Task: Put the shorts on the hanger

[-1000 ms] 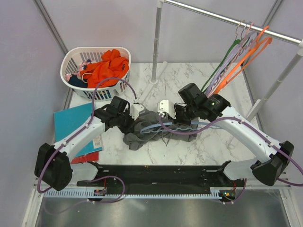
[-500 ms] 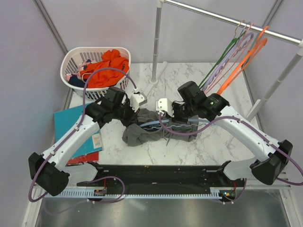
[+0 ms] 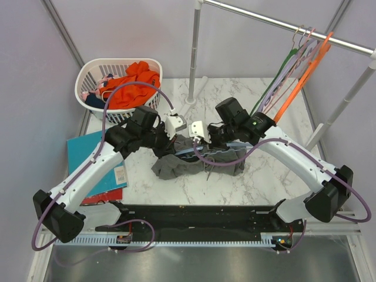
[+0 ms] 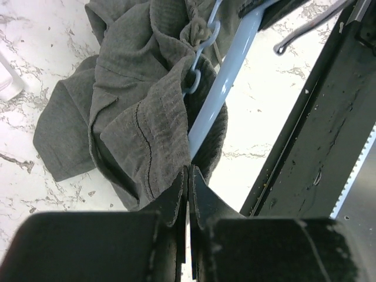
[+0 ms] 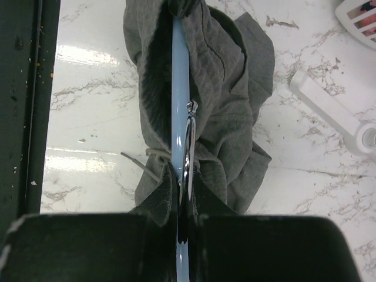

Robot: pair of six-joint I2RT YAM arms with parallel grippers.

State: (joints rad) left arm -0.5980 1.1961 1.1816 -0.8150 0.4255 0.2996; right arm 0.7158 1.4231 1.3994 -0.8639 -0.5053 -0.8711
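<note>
The dark grey shorts (image 3: pixel 173 167) lie bunched on the marble between both arms, draped over the light-blue hanger (image 3: pixel 187 154). In the left wrist view the shorts (image 4: pixel 129 117) hang on both sides of the hanger bar (image 4: pixel 226 82), and my left gripper (image 4: pixel 188 170) is shut with its tips pinching the shorts' edge by the bar's end. My right gripper (image 5: pixel 182 170) is shut on the hanger (image 5: pixel 179 88) where the metal hook stem meets the bar, and the shorts (image 5: pixel 229 106) wrap the bar ahead of it. From above, the left gripper (image 3: pixel 165 147) and right gripper (image 3: pixel 207 143) sit close together.
A white basket (image 3: pixel 88 73) with an orange garment (image 3: pixel 132 82) stands back left. A rack pole (image 3: pixel 194 53) rises behind, and coloured hangers (image 3: pixel 294 70) hang from its rail on the right. A teal book (image 3: pixel 88 155) lies left. A black strip (image 3: pixel 194 214) runs along the front.
My left arm has swung up and toward the back, pulling the shorts' left end with it. My right gripper has shifted slightly left and back with the hanger. The rail hangers have swung.
</note>
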